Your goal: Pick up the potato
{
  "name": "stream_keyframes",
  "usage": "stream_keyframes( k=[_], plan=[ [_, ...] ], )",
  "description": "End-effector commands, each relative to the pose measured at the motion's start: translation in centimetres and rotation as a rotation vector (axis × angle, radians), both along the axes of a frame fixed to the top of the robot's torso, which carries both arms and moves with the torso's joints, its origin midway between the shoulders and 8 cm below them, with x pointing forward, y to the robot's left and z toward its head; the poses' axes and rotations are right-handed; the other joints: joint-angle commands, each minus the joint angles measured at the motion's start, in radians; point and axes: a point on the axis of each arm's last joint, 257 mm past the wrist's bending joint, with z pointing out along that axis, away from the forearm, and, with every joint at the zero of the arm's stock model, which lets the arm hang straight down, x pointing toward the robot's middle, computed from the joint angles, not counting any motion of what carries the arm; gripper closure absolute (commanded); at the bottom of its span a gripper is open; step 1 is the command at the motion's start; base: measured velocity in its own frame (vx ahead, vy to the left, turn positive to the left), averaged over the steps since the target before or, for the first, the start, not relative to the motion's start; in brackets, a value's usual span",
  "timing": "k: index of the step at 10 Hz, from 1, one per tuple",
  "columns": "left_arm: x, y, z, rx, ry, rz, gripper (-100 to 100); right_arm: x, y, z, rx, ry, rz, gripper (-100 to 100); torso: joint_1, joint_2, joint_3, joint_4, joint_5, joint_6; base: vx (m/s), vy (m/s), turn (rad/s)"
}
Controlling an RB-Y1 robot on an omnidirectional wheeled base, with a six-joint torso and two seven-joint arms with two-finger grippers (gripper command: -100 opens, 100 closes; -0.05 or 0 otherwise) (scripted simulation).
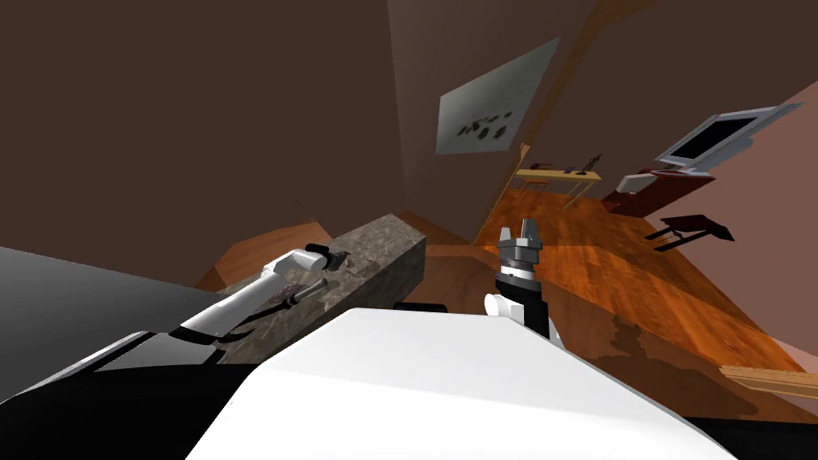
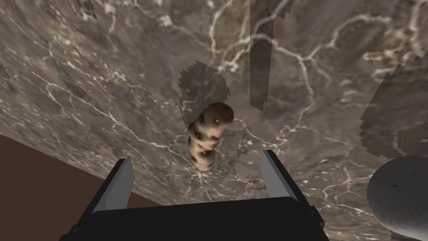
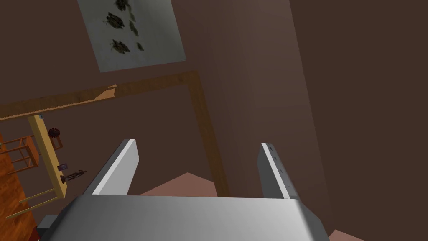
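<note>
Your left pincer [image 2: 196, 157] hangs over the bench [image 2: 104, 83], a slab of mottled grey-brown stone with pale veins; its two fingers [image 2: 121, 184] stand spread wide, about a third of the wrist view apart, with nothing pinched between them.

The potato [image 2: 209, 136] lies on the bench top, a knobbly tan tuber with dark eyes; it sits in the gap between the two fingers, a little nearer the one on the far side from the bench's edge, with its long axis running away from the pincer's dark body; its near end lies about level with the fingertips in the left wrist view, and neither finger touches it.

Jagged shadows fall on the stone just beyond the potato; the bench's edge runs close behind the other finger, with plain brown surface past it; a rounded pale grey form [image 2: 399, 196] sits off to one side, and you cannot tell from here what it is.

From the head view, your left arm reaches out over the bench [image 1: 383, 247], with the left pincer [image 1: 339, 257] near the slab's far end; your right pincer [image 1: 522, 228] is held upright in front, above the orange wooden floor [image 1: 639, 271], well apart from the bench; its fingers [image 3: 121, 167] are spread too, holding nothing.
</note>
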Motion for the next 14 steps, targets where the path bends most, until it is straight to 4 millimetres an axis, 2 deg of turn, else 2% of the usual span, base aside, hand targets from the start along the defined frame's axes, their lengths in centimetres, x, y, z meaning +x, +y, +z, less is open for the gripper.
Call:
stream_keyframes(
  k=[1, 4, 8, 9, 10, 11, 13, 14],
  plan=[
    [-0.9, 0.8, -0.2, 0.011, 0.04, 0.009, -100, 0.0, 0.0, 0.0, 0.0, 0.0, 0.0, 0, 0.0, 0.0, 0.0, 0.0, 0.0, 0.0, -0.002, 0.004, -0.05],
    [-4.2, 3.3, -0.9, 0.045, 0.163, 0.042, -100, 0.0, 0.0, 0.0, 0.0, 0.0, 0.0, 0, 0.0, 0.0, 0.0, 0.0, 0.0, -0.001, 0.005, 0.003, -0.164],
    [-7.3, 5.4, -1.0, 0.073, 0.273, 0.072, -100, 0.0, 0.0, 0.0, 0.0, 0.0, 0.0, 0, 0.0, 0.0, 0.0, 0.0, 0.0, -0.001, 0.008, 0.006, -0.164],
    [-6.4, 5.1, -0.8, 0.068, 0.252, 0.067, -100, 0.0, 0.0, 0.0, 0.0, 0.0, 0.0, 0, 0.0, -0.001, 0.0, 0.0, 0.0, -0.001, 0.001, 0.002, -0.029],
    [-6.6, 5.2, -0.8, 0.069, 0.258, 0.068, 0, 0.0, 0.0, 0.0, 0.0, 0.0, 0.0, 0, 0.0, 0.0, 0.0, 0.0, 0.0, -0.001, 0.0, 0.0, 0.0],
    [-6.7, 5.6, -1.7, 0.066, 0.257, 0.088, -100, 0.0, 0.0, 0.0, 0.0, 0.0, 0.0, 0, 0.0, 0.0, 0.0, 0.0, 0.0, -0.001, -0.015, 0.016, -0.124],
    [-7.0, 6.1, -2.9, 0.063, 0.258, 0.113, -100, 0.0, 0.0, 0.0, 0.0, 0.0, 0.0, 0, 0.002, 0.002, 0.001, 0.0, 0.001, -0.001, -0.044, 0.039, -0.17],
    [-6.8, 5.9, -2.5, 0.064, 0.258, 0.104, -100, 0.0, 0.0, 0.0, 0.0, 0.0, 0.0, 0, 0.002, 0.003, 0.002, 0.001, 0.001, -0.001, -0.02, 0.018, -0.031]
  ],
)
